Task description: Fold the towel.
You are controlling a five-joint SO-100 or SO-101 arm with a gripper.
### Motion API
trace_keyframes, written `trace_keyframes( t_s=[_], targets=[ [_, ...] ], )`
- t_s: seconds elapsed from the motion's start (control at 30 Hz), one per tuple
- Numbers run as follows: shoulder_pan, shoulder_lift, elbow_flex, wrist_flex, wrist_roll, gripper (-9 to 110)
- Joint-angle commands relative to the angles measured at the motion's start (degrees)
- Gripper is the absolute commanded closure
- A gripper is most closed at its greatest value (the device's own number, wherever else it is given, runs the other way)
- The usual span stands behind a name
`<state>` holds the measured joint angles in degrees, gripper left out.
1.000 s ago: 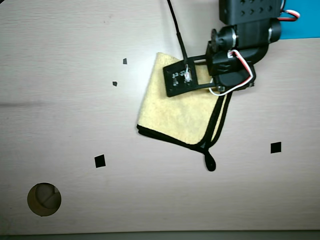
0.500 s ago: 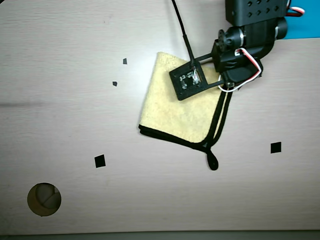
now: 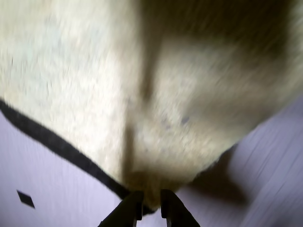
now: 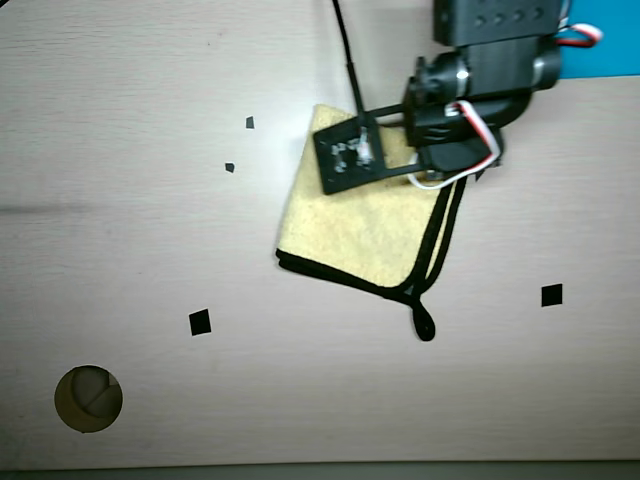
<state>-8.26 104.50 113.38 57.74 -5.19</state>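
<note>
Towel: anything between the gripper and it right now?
Nothing visible. In the wrist view the gripper fingertips sit right at the towel edge by the black trim. Overhead, the arm hangs over the towel, hiding the contact point.

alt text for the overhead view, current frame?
A pale yellow towel with black edge trim lies folded on a light wood table, its black corner loop pointing toward the bottom of the view. A black robot arm reaches in from the top right over the towel's upper part; its gripper is hidden beneath it.
</note>
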Motion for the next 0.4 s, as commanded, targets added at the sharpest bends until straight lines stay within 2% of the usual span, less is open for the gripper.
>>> trace_keyframes(
  t_s=[0.0,0.37],
  targets=[
    [2.1,3.2,-3.1,0.4,0.2,98],
    [1.9,3.7,-2.6,0.4,-0.9,98]
  ],
)
